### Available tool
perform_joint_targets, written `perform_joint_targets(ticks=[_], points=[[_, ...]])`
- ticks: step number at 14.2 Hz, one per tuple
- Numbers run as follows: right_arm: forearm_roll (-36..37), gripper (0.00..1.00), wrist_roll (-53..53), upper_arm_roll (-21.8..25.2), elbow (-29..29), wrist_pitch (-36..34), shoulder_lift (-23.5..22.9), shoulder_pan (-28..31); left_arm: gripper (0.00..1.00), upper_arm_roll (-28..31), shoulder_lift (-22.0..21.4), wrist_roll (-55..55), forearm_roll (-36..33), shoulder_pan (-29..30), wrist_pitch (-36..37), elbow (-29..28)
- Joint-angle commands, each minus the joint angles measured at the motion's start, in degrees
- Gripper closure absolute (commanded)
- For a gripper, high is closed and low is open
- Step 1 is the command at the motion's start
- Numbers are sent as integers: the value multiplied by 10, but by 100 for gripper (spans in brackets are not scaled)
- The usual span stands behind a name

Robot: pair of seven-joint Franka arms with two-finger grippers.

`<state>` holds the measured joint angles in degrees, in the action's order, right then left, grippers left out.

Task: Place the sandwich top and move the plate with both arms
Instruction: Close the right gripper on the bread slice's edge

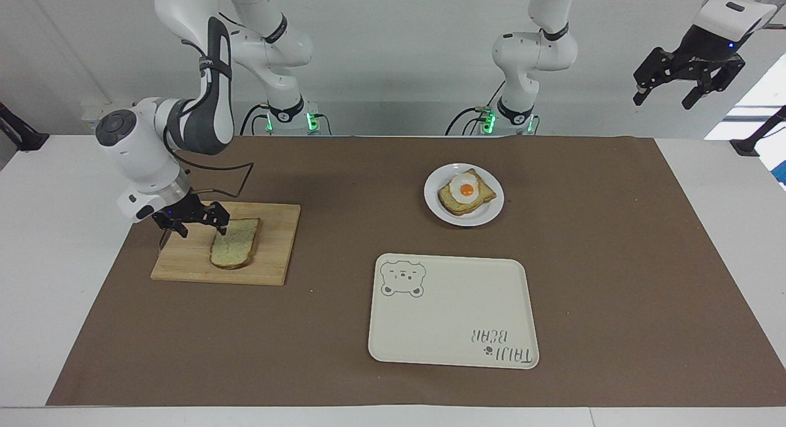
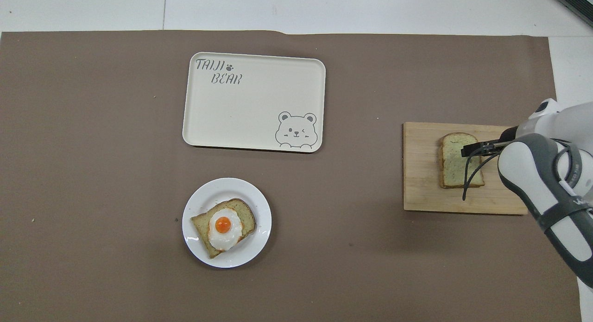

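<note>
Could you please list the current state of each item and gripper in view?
Plain pale bread slice: flat on the wooden cutting board, not gripped.
Round white plate: on the brown mat, holding the toasted slice with fried egg.
Cream rectangular bear-print tray: nothing on it.
Right gripper: jaws open, low over the board at the slice's edge.
Left gripper: jaws open, waiting raised off the mat.
</note>
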<state>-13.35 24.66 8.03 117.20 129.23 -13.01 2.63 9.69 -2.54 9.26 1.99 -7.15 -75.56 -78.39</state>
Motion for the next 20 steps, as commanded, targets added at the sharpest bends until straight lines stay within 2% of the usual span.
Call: perform_joint_targets(ticks=[1, 11, 12, 13, 16, 18, 20], points=[[-48, 0, 78, -6, 13, 15, -7, 30, 0, 0, -18, -6, -3, -4, 1, -20], [-50, 0, 75, -6, 13, 21, -15, 26, 0, 0, -18, -6, -3, -4, 1, -20], [-50, 7, 75, -6, 14, 21, -15, 26, 0, 0, -17, -5, -3, -4, 1, -20], [-50, 19, 75, -6, 13, 20, -15, 26, 0, 0, -17, -5, -3, -4, 1, -20], [-50, 63, 75, -6, 13, 17, -14, 27, 0, 0, -18, -5, -3, -4, 1, -20], [-50, 98, 60, -6, 13, 16, -14, 26, 0, 0, -17, -12, -3, -4, 1, -20], [-50, 100, 36, -6, 13, 15, -14, 22, 0, 0, -17, -12, -3, -4, 1, -19]])
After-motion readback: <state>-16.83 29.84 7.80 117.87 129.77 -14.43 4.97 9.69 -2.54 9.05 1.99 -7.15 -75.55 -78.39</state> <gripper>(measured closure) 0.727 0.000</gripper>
